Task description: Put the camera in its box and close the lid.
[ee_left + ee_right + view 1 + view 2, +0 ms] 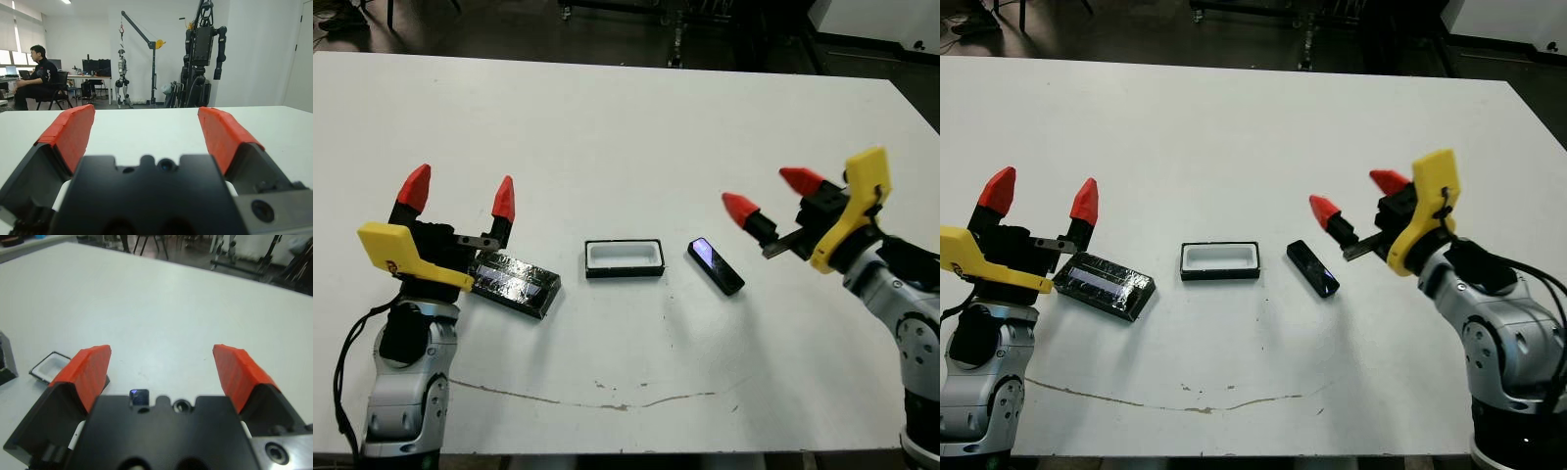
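We're in a robotics lab: beyond the white table (pixel 146 120), a dark humanoid robot (pixel 203 54) hangs from a stand, a smaller humanoid (pixel 121 73) dangles under a hoist crane (pixel 142 44), and a person (pixel 36 76) sits at monitor-laden desks (pixel 90 76).

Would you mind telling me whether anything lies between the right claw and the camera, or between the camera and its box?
Nothing visible does. The right claw, open, hovers beside the camera, and only bare table separates the camera from the box.
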Available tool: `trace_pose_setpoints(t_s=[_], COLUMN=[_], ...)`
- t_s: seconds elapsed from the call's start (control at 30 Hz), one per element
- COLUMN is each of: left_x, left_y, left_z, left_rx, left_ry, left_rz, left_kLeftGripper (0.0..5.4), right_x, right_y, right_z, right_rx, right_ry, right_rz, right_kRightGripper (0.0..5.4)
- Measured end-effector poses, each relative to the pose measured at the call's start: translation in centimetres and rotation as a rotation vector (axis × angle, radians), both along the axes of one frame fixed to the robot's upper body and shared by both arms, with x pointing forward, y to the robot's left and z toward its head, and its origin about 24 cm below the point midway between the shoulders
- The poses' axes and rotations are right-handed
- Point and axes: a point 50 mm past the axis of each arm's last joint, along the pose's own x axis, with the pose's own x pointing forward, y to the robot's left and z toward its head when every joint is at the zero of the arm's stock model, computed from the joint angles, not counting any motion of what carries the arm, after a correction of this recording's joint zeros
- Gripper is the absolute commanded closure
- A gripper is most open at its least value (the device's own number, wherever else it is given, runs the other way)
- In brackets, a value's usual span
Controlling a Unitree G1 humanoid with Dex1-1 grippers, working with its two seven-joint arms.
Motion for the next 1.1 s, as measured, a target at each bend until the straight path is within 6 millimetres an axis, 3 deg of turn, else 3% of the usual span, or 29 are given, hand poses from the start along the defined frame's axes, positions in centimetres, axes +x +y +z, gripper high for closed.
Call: trace_pose_setpoints(t_s=[0.27, 1.1], left_x=[0.0, 0.0], left_y=[0.0, -0.3], left_z=[0.0, 0.0], left_rx=[-0.005, 0.004], left_ry=[0.005, 0.004], left_rz=[0.003, 0.002], left_kLeftGripper=[0.01, 0.01], right_x=[-0.4, -0.4], right_y=[0.4, 0.7], right_z=[-1.7, -3.6], right_rx=[-0.040, -0.224], right_ry=[0.114, 0.213], right_rz=[0.010, 0.020], right_kRightGripper=[0.00, 0.00])
